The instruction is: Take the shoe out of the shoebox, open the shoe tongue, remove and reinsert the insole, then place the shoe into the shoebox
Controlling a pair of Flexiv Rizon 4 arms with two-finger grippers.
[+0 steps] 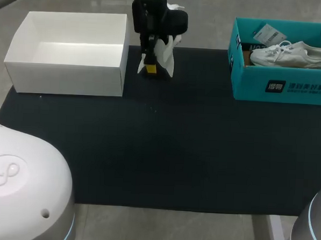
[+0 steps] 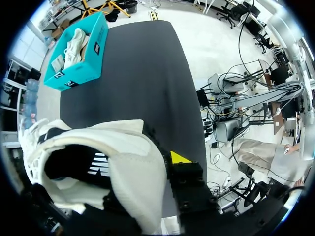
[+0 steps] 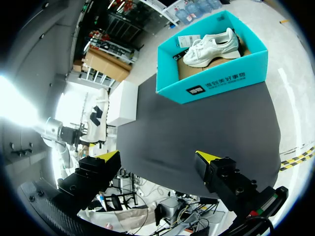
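White box (image 1: 72, 51), open-topped, sits at the black mat's (image 1: 164, 152) left rear edge. Just right of its corner, the left tool (image 1: 151, 67) is clamped on the cream shoe (image 1: 166, 54), near the rear edge. A broad span of mat separates it from the teal shoebox (image 1: 284, 78) at right rear, which holds a white sneaker (image 1: 290, 54). Right tool (image 3: 158, 157): fingers apart, facing the mat.

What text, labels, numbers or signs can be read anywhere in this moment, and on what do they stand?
Teal shoebox, front wall: black square mark and white characters, too blurred to read.
Paper tag inside that box: print too small to read.
Lifted white shoe: a logo-like mark, no legible words.
White box: no print visible.
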